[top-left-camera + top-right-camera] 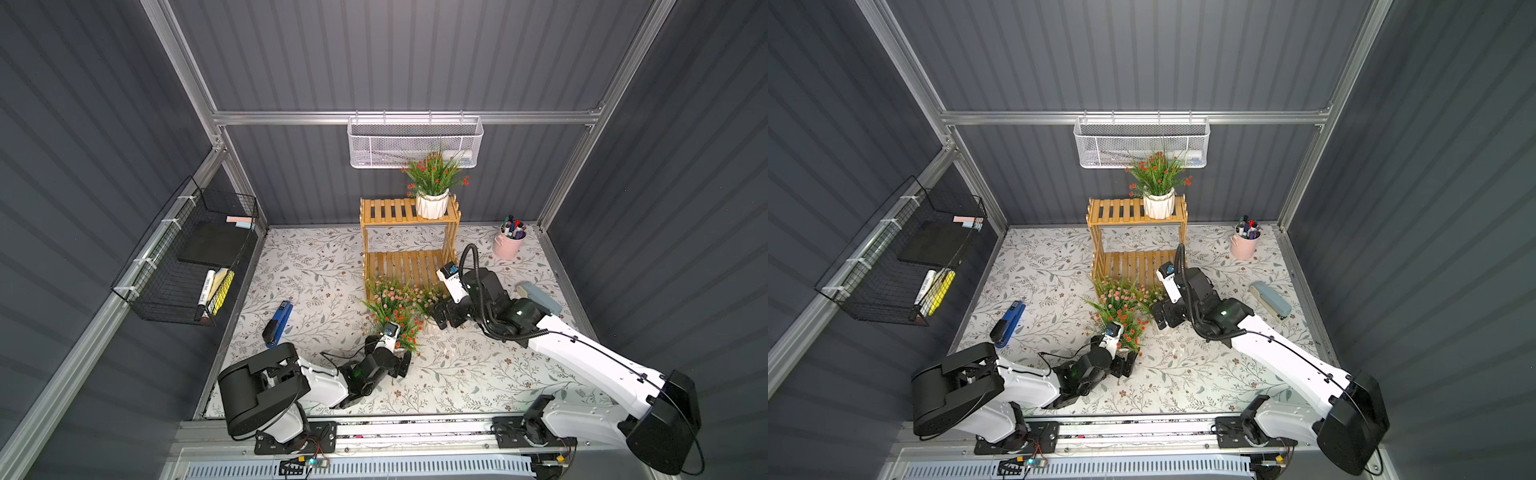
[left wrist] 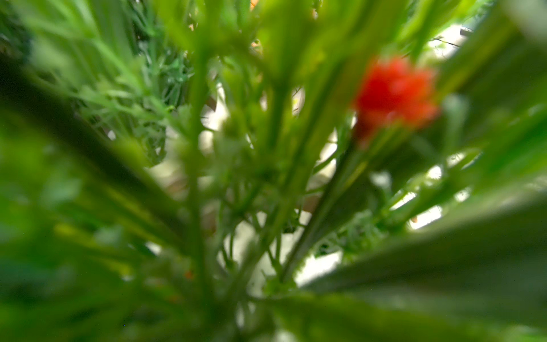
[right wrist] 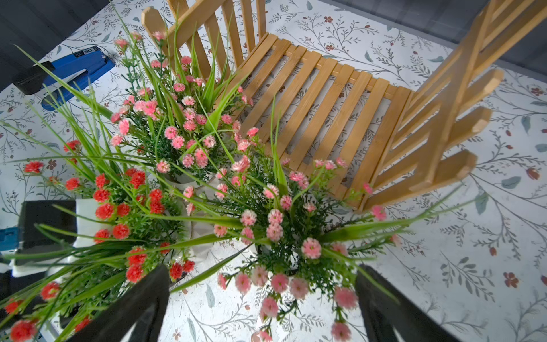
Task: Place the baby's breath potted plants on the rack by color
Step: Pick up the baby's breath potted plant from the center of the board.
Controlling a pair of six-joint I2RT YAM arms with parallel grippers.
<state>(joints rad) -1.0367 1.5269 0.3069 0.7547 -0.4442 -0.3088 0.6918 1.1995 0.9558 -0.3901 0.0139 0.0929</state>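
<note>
The rack (image 1: 386, 212) stands at the back of the table. On the right of its upper tier sits one red baby's breath potted plant (image 1: 434, 178); the lower tier (image 3: 319, 97) is bare. In front of it on the table stand two pink plants (image 3: 177, 124) (image 3: 275, 225) and a red plant (image 3: 124, 207). My right gripper (image 3: 263, 311) is open, its fingers wide apart on either side of the nearer pink plant (image 1: 428, 297). My left gripper (image 1: 401, 359) is low at the table's red plant (image 1: 395, 318). Foliage fills the left wrist view and hides the jaws.
A blue stapler (image 1: 278, 323) lies on the left of the table and a grey-blue stapler (image 1: 1271, 299) on the right. A pink cup of markers (image 1: 509, 241) is at the back right. A white mesh basket (image 1: 415, 143) hangs on the back wall, a black wire basket (image 1: 187, 266) on the left wall.
</note>
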